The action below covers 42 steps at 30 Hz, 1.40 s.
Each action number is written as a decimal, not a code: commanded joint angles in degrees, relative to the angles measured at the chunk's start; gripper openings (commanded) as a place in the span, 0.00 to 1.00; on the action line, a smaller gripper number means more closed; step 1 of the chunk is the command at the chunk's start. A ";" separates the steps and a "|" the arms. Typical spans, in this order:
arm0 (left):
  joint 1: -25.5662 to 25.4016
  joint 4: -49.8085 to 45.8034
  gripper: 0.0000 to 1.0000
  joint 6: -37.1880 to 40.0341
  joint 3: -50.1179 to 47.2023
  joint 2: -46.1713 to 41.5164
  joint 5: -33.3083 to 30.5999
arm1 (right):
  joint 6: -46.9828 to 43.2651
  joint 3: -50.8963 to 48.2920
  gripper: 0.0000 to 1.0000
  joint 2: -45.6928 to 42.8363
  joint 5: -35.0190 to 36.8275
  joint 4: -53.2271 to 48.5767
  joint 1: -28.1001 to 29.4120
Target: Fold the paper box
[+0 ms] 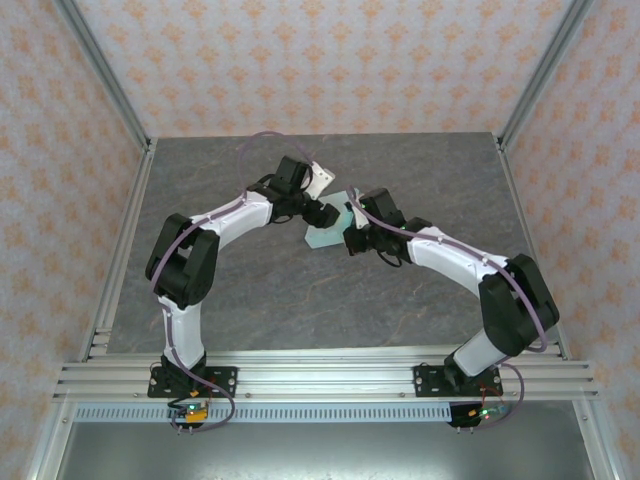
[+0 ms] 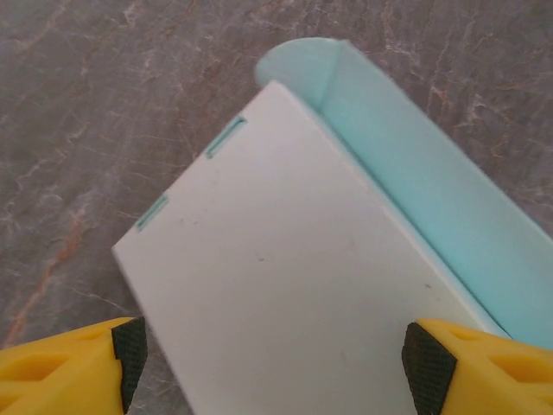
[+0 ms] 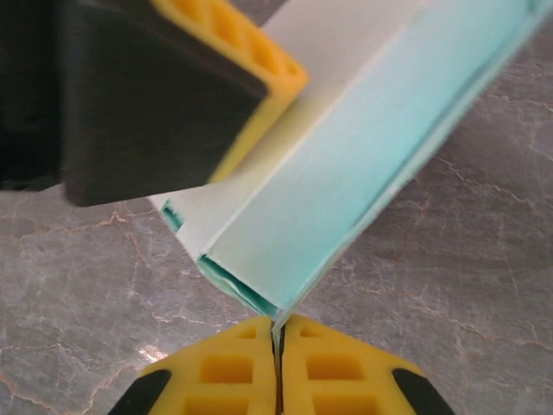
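The right end effector (image 3: pixel 278 333) is pinched shut on a thin edge of the paper box (image 3: pixel 346 173). The left end effector (image 2: pixel 278 354) stands wide astride its white panel, mid-bench (image 1: pixel 250 300). A side wall seems to be mid-crease, so the next move probably needs that panel held down. I cannot tell whether the left pads touch the card.

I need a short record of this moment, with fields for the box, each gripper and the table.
paper box: mint and white card, partly folded, lying on the table
left gripper: open, jaws spread over the white panel
right gripper: shut on a thin edge of the box
table: grey marbled surface
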 commanded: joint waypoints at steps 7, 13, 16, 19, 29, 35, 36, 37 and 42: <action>3.22 -4.47 0.81 -13.26 1.32 -5.37 7.83 | 9.31 -3.00 0.30 0.50 0.12 0.29 -4.22; 5.92 -7.20 0.81 -17.38 5.51 -4.23 6.18 | 21.78 -5.53 0.42 -0.46 -0.44 0.91 -6.10; 7.47 -9.41 0.80 -16.71 9.53 -0.74 6.22 | 29.26 -6.99 0.55 -2.52 0.20 1.27 -6.96; 7.50 -16.65 0.78 -12.05 15.63 3.29 4.09 | 35.03 -6.41 0.60 -2.08 -1.17 -0.63 -10.34; 4.78 -15.71 0.77 -11.95 9.75 4.97 -0.99 | 33.05 1.21 0.46 13.53 -21.73 5.18 -15.33; 2.70 -12.15 0.77 -14.28 4.15 4.33 -1.75 | 25.16 9.34 0.45 19.19 -18.59 -3.29 -15.33; 2.41 -12.18 0.77 -14.26 3.90 4.47 -2.09 | 24.81 10.20 0.45 20.01 -19.04 -3.69 -15.33; 2.13 -12.26 0.77 -14.41 3.61 4.57 -2.73 | 24.36 10.92 0.45 21.05 -19.72 -3.35 -15.40; 1.78 -11.06 0.76 -16.44 1.44 4.23 -5.77 | 22.46 14.54 0.40 25.58 -23.10 -2.83 -15.34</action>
